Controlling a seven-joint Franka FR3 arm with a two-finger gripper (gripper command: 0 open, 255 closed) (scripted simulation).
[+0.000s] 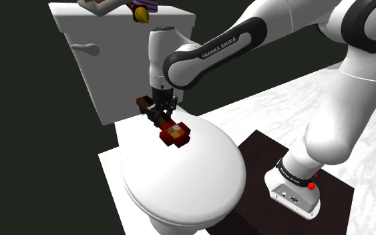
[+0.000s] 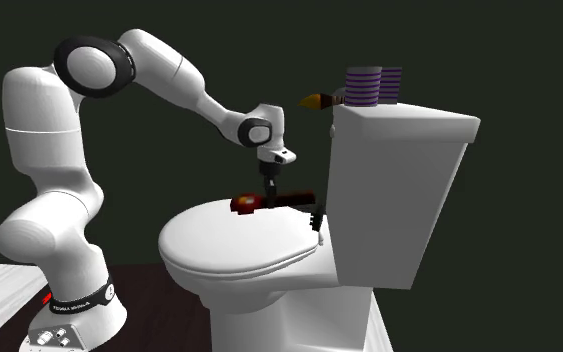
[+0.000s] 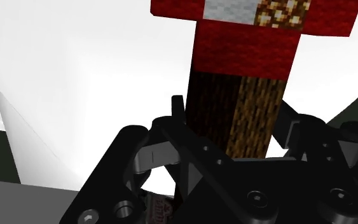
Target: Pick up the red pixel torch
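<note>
My black claw [image 1: 163,109] is clenched on the red pixel torch [image 1: 173,132], a blocky stick with a red head and a dark brown, wood-grained shaft. In the wrist view my fingers [image 3: 179,113] press the shaft from either side. The red head, with its pale and speckled orange squares, is cut off by the picture's edge, and my own knuckles hide the shaft's lower end.

In the shoulder view the torch lies slanted over the closed white toilet lid [image 1: 193,177], near the lid's rear edge. The head points out over the lid, and the shaft's tail pokes out behind my claw toward the white tank [image 1: 113,63]. I cannot tell whether the head touches the lid or hangs just above it.

On top of the tank, in the second exterior view, stand purple striped cylinders [image 2: 364,86]. Beside them a yellow-and-brown tip [image 2: 314,100] juts past the tank's edge; what it belongs to I cannot make out.
</note>
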